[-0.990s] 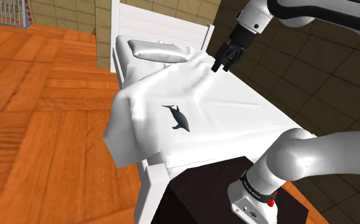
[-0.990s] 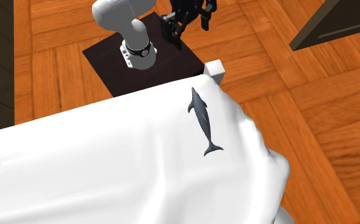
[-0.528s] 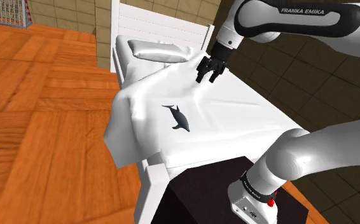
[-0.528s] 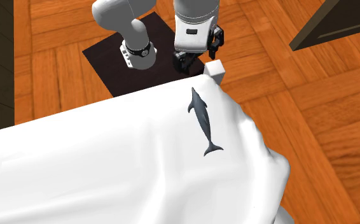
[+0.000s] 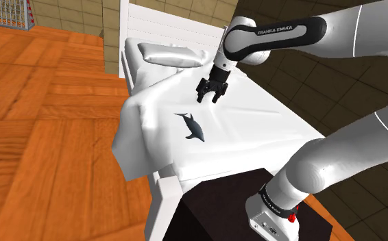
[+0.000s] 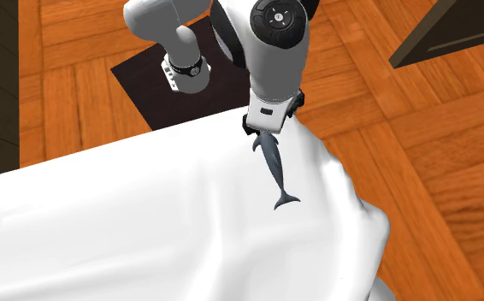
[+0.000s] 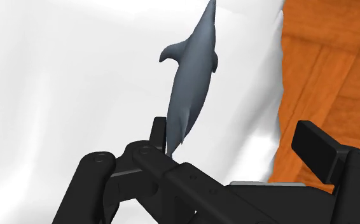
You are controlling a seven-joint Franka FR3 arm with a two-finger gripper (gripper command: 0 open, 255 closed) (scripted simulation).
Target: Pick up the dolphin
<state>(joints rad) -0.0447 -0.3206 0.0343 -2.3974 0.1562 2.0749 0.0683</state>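
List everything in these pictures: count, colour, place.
dolphin: one, grey, lying on the sheet near its draped side
sheet: one, white, spread over the bed
bed: one, white, standing on the floor
pillow: one, white, at the bed's head end
floor: one, orange-brown wood, beside the bed
wire frame: one, grey, shoulder view's top left corner
stand: one, dark, at the bed's foot
arm: one, white, reaching over the bed
gripper: one, black, open, above the sheet close to the dolphin

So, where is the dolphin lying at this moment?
The grey dolphin lies on the white sheet, near its edge at the shoulder view's left; the open hand hangs above it, not touching.
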